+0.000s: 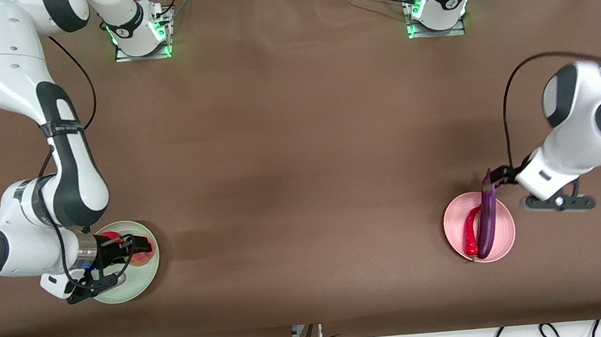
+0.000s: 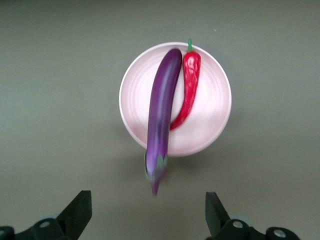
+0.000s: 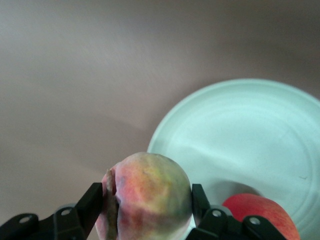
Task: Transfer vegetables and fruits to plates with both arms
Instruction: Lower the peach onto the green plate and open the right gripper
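We see the right end effector (image 3: 145, 210) clamping the peach (image 3: 146, 196), half-hiding the pomegranate (image 3: 262, 216) over the green plate (image 3: 260, 140); the left end effector (image 2: 148, 212) gapes empty just beside the eggplant (image 2: 162, 110).

No text, label or number is legible on anything.

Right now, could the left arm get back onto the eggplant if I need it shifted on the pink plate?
Probably yes. The left gripper is open and holds nothing, and the eggplant lies on top of the pink plate with its stem end jutting over the rim toward the gripper. Only the chili pepper lies close beside it.
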Robot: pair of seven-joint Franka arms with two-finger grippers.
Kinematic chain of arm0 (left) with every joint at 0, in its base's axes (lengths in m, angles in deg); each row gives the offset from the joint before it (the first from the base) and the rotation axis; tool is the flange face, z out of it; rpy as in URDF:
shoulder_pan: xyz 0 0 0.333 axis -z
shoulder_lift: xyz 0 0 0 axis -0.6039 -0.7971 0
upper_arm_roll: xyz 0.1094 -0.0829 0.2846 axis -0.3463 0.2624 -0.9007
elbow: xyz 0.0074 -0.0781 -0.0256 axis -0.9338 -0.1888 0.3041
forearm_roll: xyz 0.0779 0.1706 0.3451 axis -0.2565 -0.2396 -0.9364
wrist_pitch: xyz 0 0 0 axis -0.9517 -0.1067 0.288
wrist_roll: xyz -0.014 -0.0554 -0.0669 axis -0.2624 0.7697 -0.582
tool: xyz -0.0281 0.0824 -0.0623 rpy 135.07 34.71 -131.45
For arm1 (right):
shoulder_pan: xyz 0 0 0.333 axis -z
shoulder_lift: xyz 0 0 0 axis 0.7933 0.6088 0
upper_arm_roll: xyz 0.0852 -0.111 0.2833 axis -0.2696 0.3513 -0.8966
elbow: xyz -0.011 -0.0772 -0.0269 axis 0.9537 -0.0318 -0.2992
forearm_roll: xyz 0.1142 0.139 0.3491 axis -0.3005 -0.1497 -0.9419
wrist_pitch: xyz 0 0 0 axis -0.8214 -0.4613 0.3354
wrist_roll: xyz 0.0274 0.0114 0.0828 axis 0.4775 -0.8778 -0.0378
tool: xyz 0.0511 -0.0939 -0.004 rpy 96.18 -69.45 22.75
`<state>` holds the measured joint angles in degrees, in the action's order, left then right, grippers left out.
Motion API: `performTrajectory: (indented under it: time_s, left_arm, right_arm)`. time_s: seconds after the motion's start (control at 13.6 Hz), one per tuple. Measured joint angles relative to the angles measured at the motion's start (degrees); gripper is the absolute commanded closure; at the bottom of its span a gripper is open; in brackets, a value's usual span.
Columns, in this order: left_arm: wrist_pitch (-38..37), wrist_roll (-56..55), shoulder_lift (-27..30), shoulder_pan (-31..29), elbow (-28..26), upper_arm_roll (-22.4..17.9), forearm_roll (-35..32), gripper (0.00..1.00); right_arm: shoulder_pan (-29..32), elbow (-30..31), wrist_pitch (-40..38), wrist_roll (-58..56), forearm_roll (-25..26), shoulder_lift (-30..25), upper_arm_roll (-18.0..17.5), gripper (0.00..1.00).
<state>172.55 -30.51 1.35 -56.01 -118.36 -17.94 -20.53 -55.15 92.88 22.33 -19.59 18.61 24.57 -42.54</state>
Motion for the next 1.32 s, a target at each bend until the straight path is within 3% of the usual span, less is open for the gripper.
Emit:
performTrajectory:
  time_s: [0.22,0.44,0.51,0.59,0.73,1.03,1.32]
  left_arm:
    - [-10.0,0.8,7.5,0.0,0.0,0.8,3.8,0.00]
    - [-14.7,0.8,12.9,0.0,0.0,1.2,6.3,0.00]
    - [-15.1,0.8,14.2,0.0,0.2,1.0,7.0,0.00]
    - [-15.1,0.8,15.3,0.0,0.6,0.5,8.3,0.00]
    - [-15.8,0.9,17.4,1.6,0.8,-2.9,11.7,0.00]
    - [-16.2,2.6,19.9,17.5,-0.6,-21.6,15.3,0.00]
    - [-16.3,2.7,23.1,19.8,-5.2,-24.5,16.4,0.00]
  right_arm:
    - [0.3,1.0,0.9,-2.5,1.0,1.7,0.0,0.92]
    - [0.5,1.2,3.2,-5.0,3.4,3.0,0.0,0.92]
    - [0.7,1.3,3.5,-5.8,3.5,3.2,0.0,0.90]
    - [0.9,1.3,3.8,-6.7,3.5,3.3,0.0,0.83]
    - [1.5,1.4,4.8,-7.8,3.5,3.4,0.0,0.00]
    - [2.4,1.3,6.9,-8.1,3.5,3.2,0.0,0.00]
    - [2.2,0.4,1.5,-6.8,3.5,-1.8,-0.6,0.00]
